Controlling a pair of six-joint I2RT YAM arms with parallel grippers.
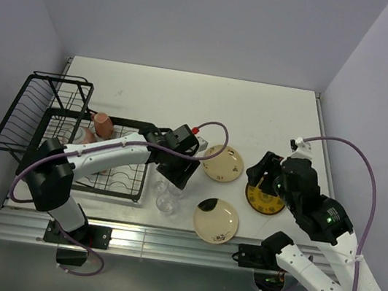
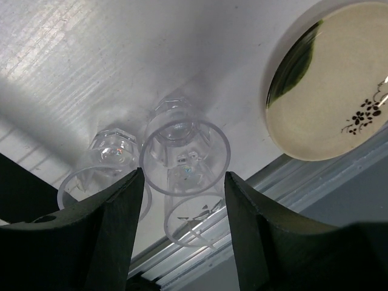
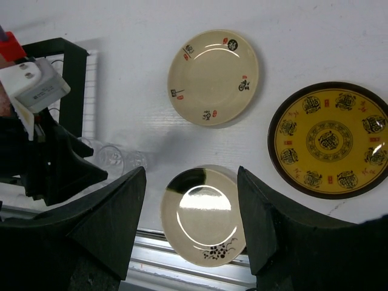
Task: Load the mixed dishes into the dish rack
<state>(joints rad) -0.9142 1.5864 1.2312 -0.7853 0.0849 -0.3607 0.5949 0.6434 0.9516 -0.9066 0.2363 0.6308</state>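
The black wire dish rack (image 1: 14, 124) stands at the left and holds a pink mug (image 1: 103, 125). My left gripper (image 1: 174, 178) is over three clear glasses (image 1: 167, 200) beside the rack. In the left wrist view the gripper (image 2: 183, 182) is part open over the middle glass (image 2: 185, 151), with one glass (image 2: 112, 160) to its left and another (image 2: 191, 221) nearer. My right gripper (image 3: 191, 173) hangs open above the yellow ornate plate. A cream floral plate and a second cream plate (image 3: 213, 77) lie to its left.
The near floral plate (image 1: 215, 220) lies close to the table's front edge, where a metal rail (image 1: 178, 243) runs. The yellow plate (image 1: 265, 200) sits partly under my right arm. Bare white tabletop (image 1: 200, 106) stretches behind the plates.
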